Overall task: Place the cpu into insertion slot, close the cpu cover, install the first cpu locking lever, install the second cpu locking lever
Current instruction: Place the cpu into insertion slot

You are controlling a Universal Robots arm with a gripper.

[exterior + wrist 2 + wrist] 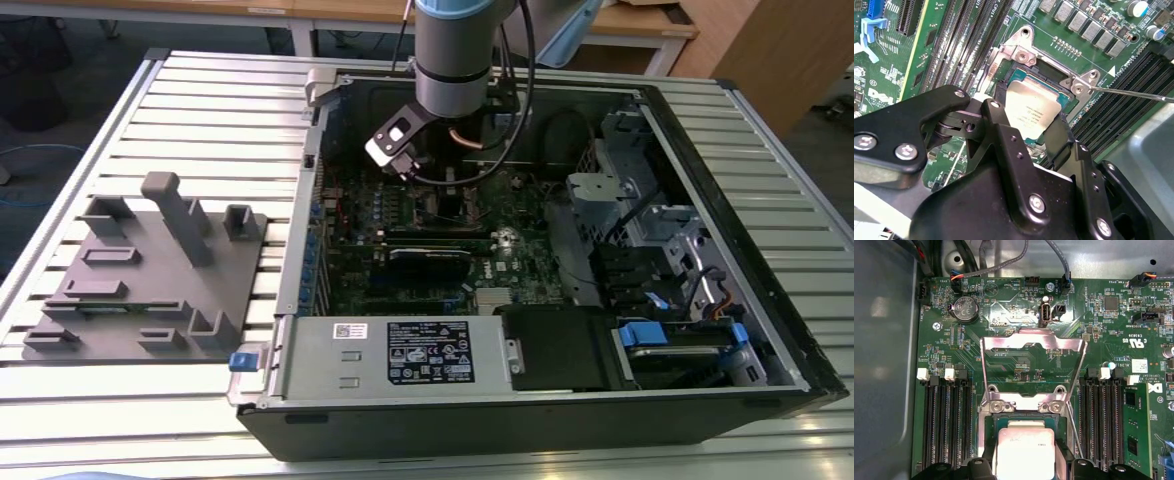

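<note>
- The open black computer tower case (534, 425) lies on its side on a ribbed aluminium table (200, 90); in it lies the green circuit board (427, 225), and at the near end sits a silver power supply box (387, 350).
- On the table, at the exterior view's left of the case, lies a grey plastic fixture plate (147, 285) with upright posts.
- The grey robot arm (454, 60) reaches down into the case, above the board.
- The small square silver-topped cpu (1029, 107) (1024, 445) is over the dark square insertion slot (1050, 72). I cannot tell if it is already seated.
- The black gripper (1030, 122) (1026, 467) pinches the cpu, one finger (1004, 145) on each of two opposite edges.
- The thin silvery square cpu cover (999, 345) is swung open and lies back away from the slot, hinged at its far edge.
- A thin silvery wire lever (1134, 94) (1074, 432) sticks out just beside the slot, close to one finger.
- Rows of long black memory slots (946, 430) run on both sides of the slot; a green memory stick (1134, 425) is in the outer row of one side.
- Beyond the cover are a round silver coin battery (965, 307) and grey cables (1059, 257).
</note>
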